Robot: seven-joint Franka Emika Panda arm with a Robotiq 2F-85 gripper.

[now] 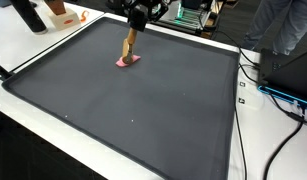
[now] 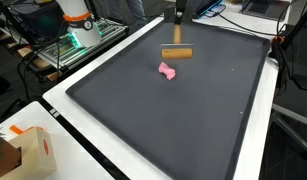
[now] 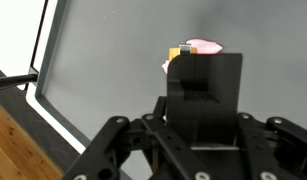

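Claw (image 1: 134, 27) looks clamped on the wooden roller (image 2: 176, 53), upper middle of frame. With a thin grip, we risk it slipping onto the pink piece (image 2: 168, 71).

The gripper (image 1: 134, 27) comes in from the top edge of the picture in both exterior views and points down at a slant above the black mat (image 1: 143, 110), nearer one of its edges than its middle and clear of its surface. Only the wrist and the dark gripper (image 2: 178, 20) body show there; most of the rest of the arm is out of frame. In the wrist view the gripper (image 3: 203, 62) reaches up the picture, with its fingers drawn close into one dark block; whether they are fully closed cannot be told
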